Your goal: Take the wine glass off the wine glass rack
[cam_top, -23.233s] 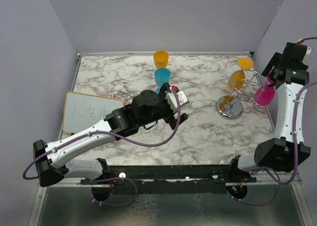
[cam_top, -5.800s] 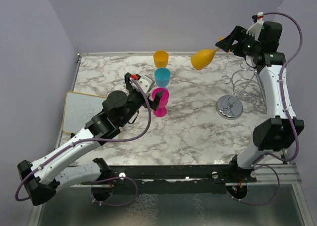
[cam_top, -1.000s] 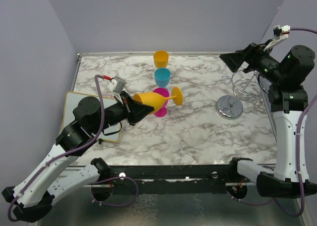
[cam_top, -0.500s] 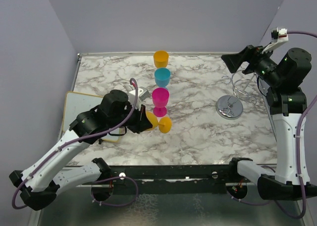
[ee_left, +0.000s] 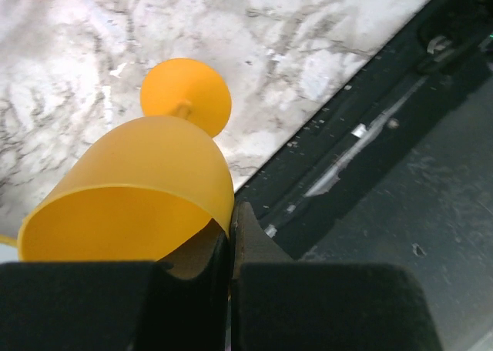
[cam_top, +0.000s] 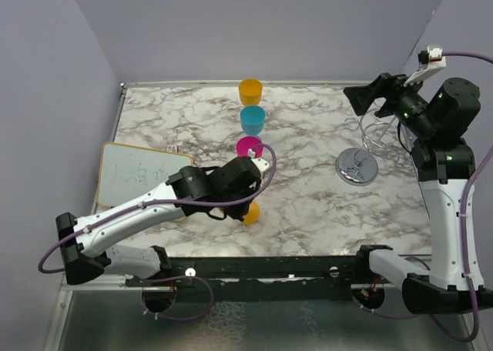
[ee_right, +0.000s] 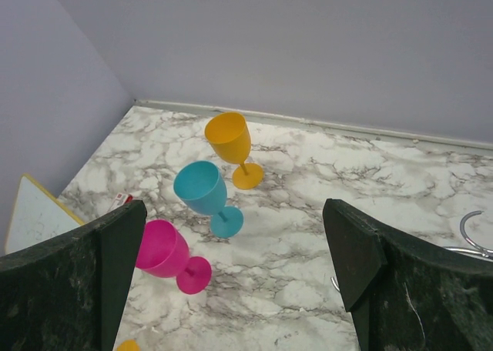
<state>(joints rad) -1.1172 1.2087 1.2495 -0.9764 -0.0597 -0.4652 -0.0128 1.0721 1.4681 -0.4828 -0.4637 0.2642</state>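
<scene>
Orange glass [ee_left: 146, 174], rim pinched by left hand [ee_left: 229, 220], tilts foot-down at near table [cam_top: 308, 205] edge, likely for setdown; right hand [ee_right: 235, 212] spread wide; rack [cam_top: 357, 168] bare.

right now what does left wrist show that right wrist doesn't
Only the left wrist: the left tool pinching the rim of the held orange glass, and the frame rail beyond the marble table. Only the right wrist: the back orange glass, the blue glass, a whiteboard corner, a wire loop of the rack. Both: the table and the pink glass, a sliver in the left wrist; an orange sliver at the right wrist's bottom edge may be the held glass's foot.
</scene>
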